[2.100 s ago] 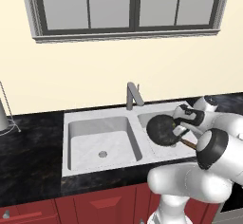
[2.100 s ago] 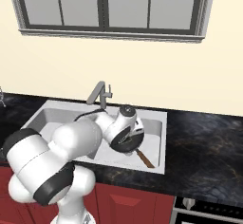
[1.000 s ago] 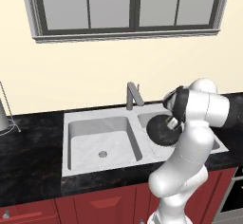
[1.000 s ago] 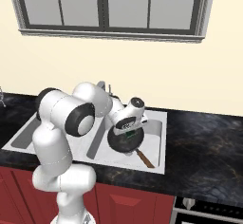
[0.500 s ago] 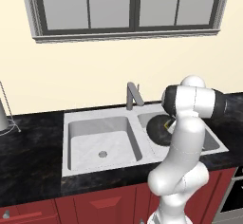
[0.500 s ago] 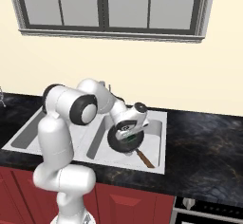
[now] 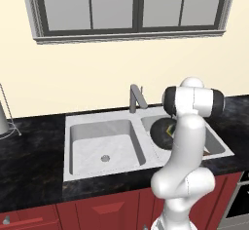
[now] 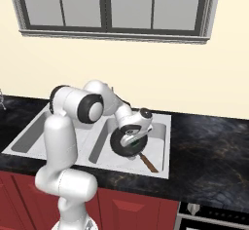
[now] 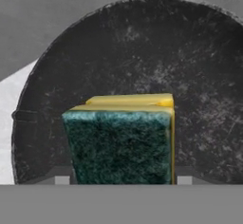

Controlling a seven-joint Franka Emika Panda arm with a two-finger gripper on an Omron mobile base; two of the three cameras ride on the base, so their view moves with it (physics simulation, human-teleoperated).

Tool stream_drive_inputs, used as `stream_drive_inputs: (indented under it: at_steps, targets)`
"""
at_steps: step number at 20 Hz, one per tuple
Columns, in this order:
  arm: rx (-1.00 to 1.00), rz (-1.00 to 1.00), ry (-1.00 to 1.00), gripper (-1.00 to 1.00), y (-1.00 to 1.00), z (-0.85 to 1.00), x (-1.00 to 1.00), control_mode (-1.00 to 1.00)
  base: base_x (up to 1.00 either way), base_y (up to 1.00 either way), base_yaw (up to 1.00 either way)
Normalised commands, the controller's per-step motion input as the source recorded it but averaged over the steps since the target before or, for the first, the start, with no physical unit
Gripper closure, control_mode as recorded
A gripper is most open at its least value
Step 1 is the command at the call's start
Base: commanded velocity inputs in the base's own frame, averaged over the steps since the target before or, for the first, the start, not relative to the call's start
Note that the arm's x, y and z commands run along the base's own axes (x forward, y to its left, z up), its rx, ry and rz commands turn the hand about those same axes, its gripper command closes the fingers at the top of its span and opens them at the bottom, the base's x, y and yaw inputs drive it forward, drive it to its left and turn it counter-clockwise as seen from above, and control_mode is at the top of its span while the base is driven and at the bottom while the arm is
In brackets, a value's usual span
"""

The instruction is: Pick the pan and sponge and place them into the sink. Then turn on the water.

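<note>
Arm swung upright | end effector [image 8: 130, 141] clamps sponge [image 9: 121, 140] over pan [image 9: 142, 52]

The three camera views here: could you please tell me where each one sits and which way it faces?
Left base view: behind the arm to its left, looking forward over the sink; the arm rises at lower right.
Right base view: behind to its right, same sink; the arm rises at lower left.
Hand view: on the hand, looking along the gripper at the sponge over the pan.
Both base views share the sink, pan and faucet.
</note>
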Motion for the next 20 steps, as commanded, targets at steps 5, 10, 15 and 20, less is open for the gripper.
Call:
stream_drive_inputs:
  at_steps: [5,10,15,20]
  targets:
    - [0.00,0.10,0.00,-1.00,-0.09,0.00,0.05,-1.00,0.00,0.00,0.00]
    - [0.00,0.10,0.00,-1.00,-0.18,0.02,0.00,-1.00,0.00,0.00,0.00]
    - [0.00,0.09,-0.02,-1.00,-0.06,0.22,0.00,-1.00,0.00,0.00,0.00]
    - [0.03,0.07,-0.02,-1.00,-0.05,0.21,0.00,-1.00,0.00,0.00,0.00]
